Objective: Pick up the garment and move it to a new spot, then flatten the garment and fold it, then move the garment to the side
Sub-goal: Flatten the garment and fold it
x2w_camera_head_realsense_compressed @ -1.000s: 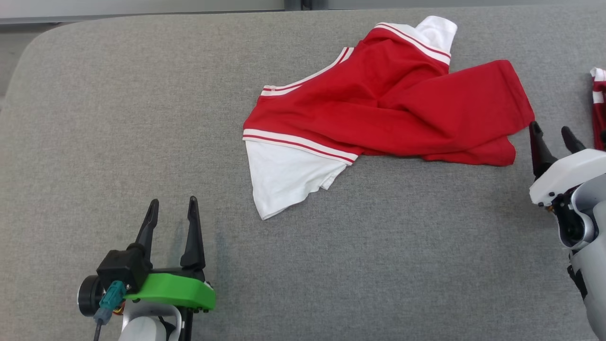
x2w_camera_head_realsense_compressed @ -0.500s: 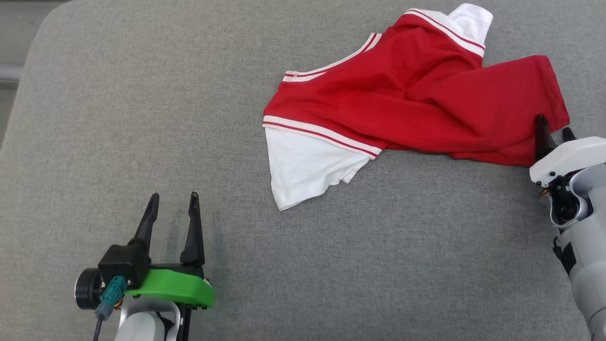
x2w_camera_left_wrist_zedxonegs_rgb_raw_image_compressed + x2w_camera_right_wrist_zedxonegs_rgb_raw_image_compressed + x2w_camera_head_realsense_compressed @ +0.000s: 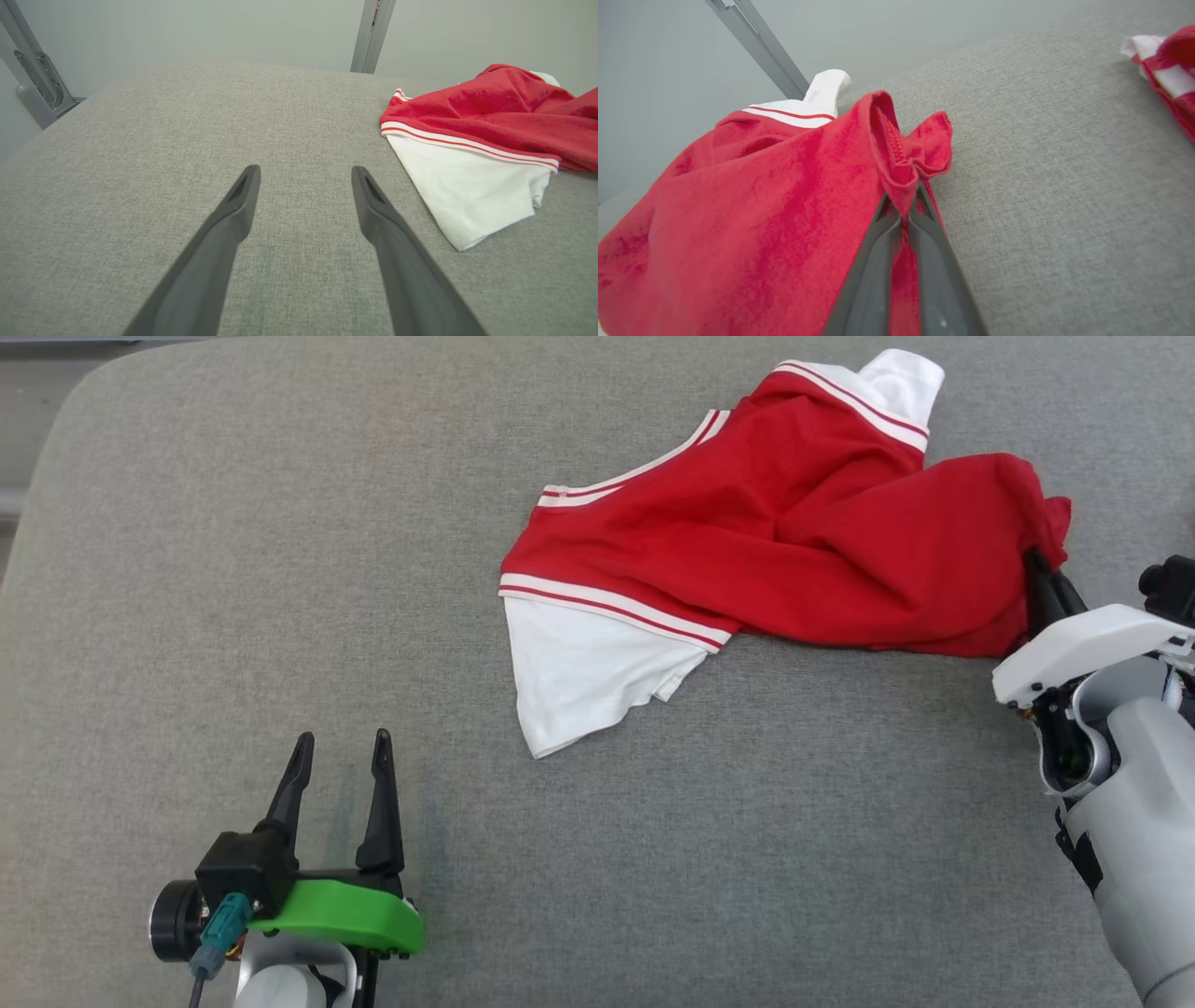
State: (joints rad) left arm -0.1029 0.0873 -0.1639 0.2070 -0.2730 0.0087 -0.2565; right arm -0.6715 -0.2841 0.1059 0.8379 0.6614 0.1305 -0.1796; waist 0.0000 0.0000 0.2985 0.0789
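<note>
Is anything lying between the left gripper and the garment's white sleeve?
Nothing visible does. Gray padded surface alone lies between the open left gripper and the white sleeve of the garment. The right gripper is shut on its red edge.

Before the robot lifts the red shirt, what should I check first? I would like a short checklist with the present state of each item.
1. The right claw is shut on the red edge of the shirt: ok.
2. Cloth is bunched between its fingers: ok.
3. The left claw is open and apart from the shirt: ok.
4. The grip is strong enough to carry the whole shirt: cannot tell.
5. The second garment lies apart from the shirt: ok.
</note>
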